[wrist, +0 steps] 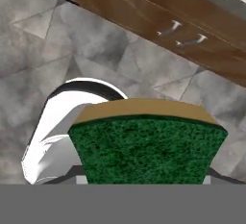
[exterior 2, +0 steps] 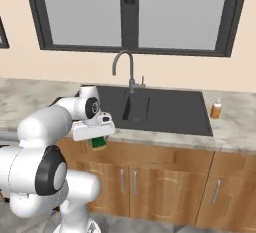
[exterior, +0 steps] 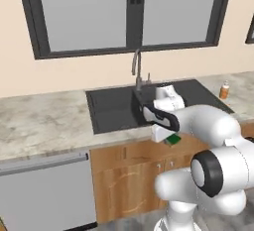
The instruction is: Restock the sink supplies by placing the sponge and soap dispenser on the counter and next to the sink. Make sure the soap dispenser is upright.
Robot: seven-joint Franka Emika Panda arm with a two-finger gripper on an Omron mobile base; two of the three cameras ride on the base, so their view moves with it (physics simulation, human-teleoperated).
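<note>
My gripper [exterior: 167,136] is shut on the sponge [exterior: 173,139], a green block with a yellowish layer. It hangs just in front of the counter's [exterior: 39,121] front edge, by the near rim of the black sink [exterior: 114,108]. From the right base camera the sponge [exterior 2: 99,142] pokes out below the gripper [exterior 2: 96,138], left of the sink [exterior 2: 165,109] and level with the counter [exterior 2: 30,102] edge. In the hand view the sponge [wrist: 146,146] shows large, with the floor beneath it. The soap dispenser is on the counter right of the sink.
A gooseneck faucet [exterior: 135,66] rises behind the basin. A small orange bottle [exterior 2: 216,109] stands on the counter right of the sink. Brown cabinet doors [exterior 2: 150,177] run under the worktop, and a grey dishwasher front [exterior: 44,190] sits to the left.
</note>
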